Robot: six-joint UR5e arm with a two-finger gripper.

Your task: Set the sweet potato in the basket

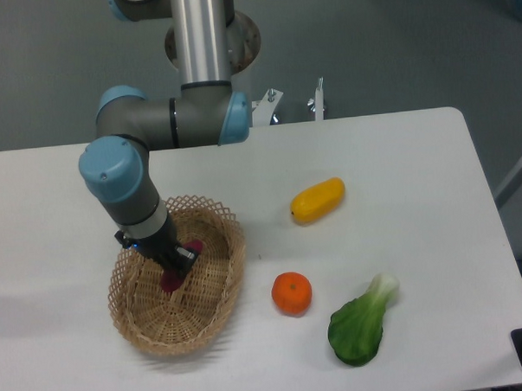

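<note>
The tan wicker basket (215,301) sits on the white table at the front left. My gripper (179,267) reaches down into it from above. The magenta-purple sweet potato (193,249) shows between the fingers, with one end poking out at the upper right and the other (169,283) at the lower left, low over the basket's floor. The gripper looks shut on the sweet potato; the fingers hide its middle.
A yellow-orange oblong fruit (318,200) lies right of the basket. A round orange (291,293) sits just right of the basket's rim. A green leafy vegetable (362,323) lies at the front right. The arm's base stands at the table's back edge.
</note>
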